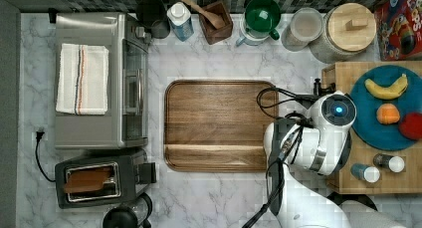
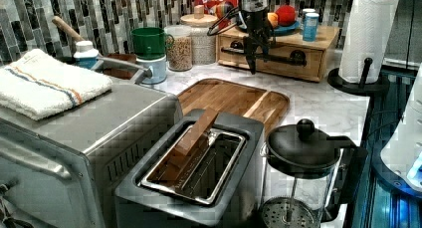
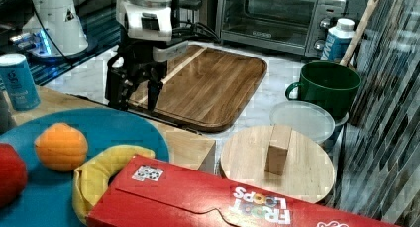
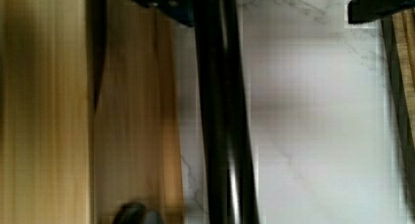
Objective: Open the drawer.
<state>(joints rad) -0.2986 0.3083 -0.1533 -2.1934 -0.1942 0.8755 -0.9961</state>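
claw [image 2: 252, 58] is hanging right at the black bar handle [image 2: 278, 57] on the drawer [image 2: 271, 63] under the fruit plate [image 2: 293, 28], fingers apart, so I'd get them round the bar, then pull straight out toward the wooden tray [image 2: 234, 99].

**Four cameras around one countertop**

The top view looks straight down on the marble counter [image 1: 219, 198]. The left view faces across from beside the toaster [image 2: 194, 163]; the right view looks back from behind the cereal box [image 3: 237, 202]. Both share the wooden tray [image 2: 234, 98]. The wrist view sits close above the bar handle [image 4: 222, 111].
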